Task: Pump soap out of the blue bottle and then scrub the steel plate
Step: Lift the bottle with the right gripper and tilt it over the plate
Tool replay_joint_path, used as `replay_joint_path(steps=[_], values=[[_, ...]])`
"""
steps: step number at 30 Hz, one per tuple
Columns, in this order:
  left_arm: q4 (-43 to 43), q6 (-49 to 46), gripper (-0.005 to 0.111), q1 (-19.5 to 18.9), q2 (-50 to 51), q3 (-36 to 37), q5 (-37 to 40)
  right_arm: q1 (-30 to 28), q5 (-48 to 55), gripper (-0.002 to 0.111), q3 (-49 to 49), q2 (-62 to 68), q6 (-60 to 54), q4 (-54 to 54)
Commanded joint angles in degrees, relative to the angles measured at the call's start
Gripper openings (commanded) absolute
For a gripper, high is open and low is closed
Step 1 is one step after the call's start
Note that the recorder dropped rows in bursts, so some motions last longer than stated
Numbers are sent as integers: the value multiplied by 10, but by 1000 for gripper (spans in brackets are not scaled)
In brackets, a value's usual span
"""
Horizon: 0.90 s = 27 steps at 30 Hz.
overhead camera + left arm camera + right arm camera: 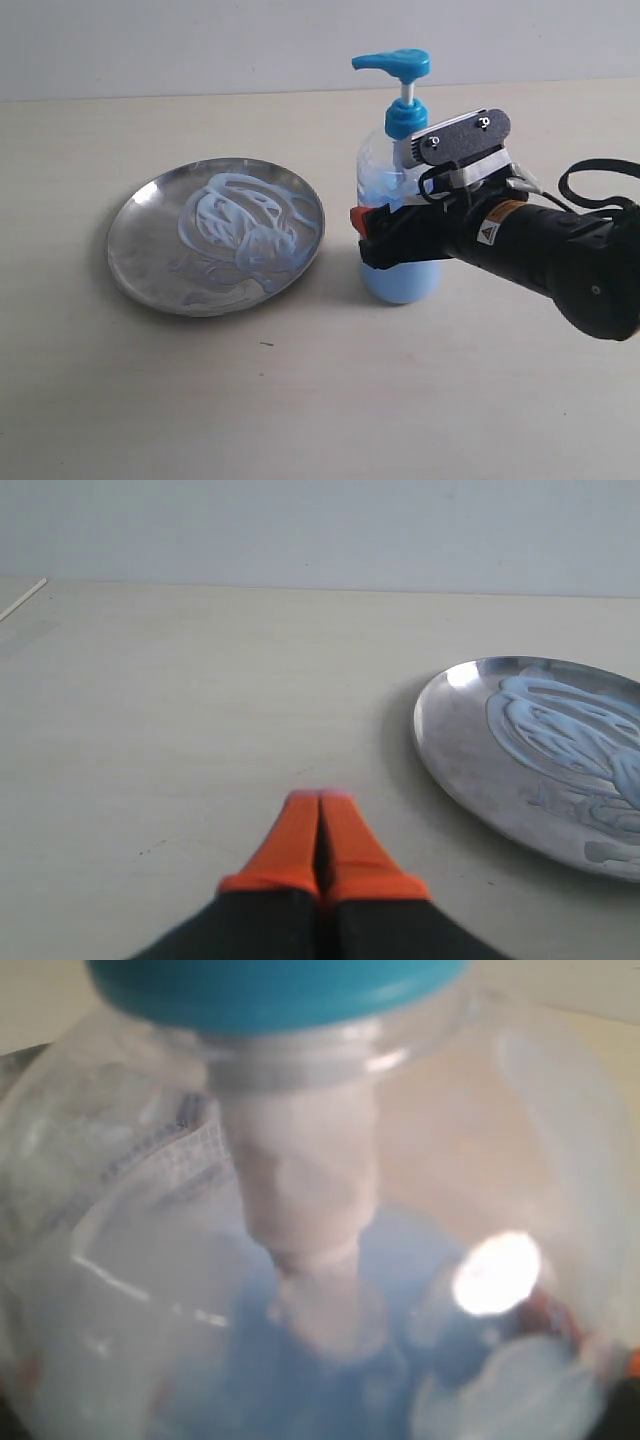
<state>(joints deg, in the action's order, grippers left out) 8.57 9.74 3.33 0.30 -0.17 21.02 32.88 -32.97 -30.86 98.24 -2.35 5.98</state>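
Exterior view: the blue bottle point(388, 170) is standing upright on the surface point(300, 400), with the steel plate point(135, 240) lying just beside it at nine o'clock, rim and bottle apart.
Pump head point(395, 65): it is sitting raised on its white stem, spout pointing toward nine o'clock, out toward the plate.
Residue: the soap point(240, 225) is already lying in whitish-blue swirls across the plate's middle.
Right tool point(374, 235): it is reaching in from four o'clock and straddling the bottle's lower body; one finger is lying across the front and the other is hidden, so I cannot tell whether it is squeezing or only bracketing (the right wrist view is showing just the bottle's shoulder, very close).
Left tool point(320, 815): its orange fingers point(290, 845) are pressing together on nothing, well above the surface, with the plate off to their right.
Step in hand: probably moving the bottle toward the plate.
Doing it well: holding low and gently, since thin clear plastic is likely yielding; keeping the bottle upright, so nothing is tipping.
Risk: the spout seems to be stopping short of the rim, so soap may be landing on the surface; nudging the bottle toward nine o'clock first is looking wise.
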Motion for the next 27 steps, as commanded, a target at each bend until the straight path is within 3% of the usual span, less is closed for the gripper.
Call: replay_joint_path(steps=[1,27], values=[[3,-3,0,-1,-3,2,-5,-2,16,0,-35,-2,-20,-21],[3,-3,0,-1,-3,2,-5,-2,140,0,-171,9,-105,-21]])
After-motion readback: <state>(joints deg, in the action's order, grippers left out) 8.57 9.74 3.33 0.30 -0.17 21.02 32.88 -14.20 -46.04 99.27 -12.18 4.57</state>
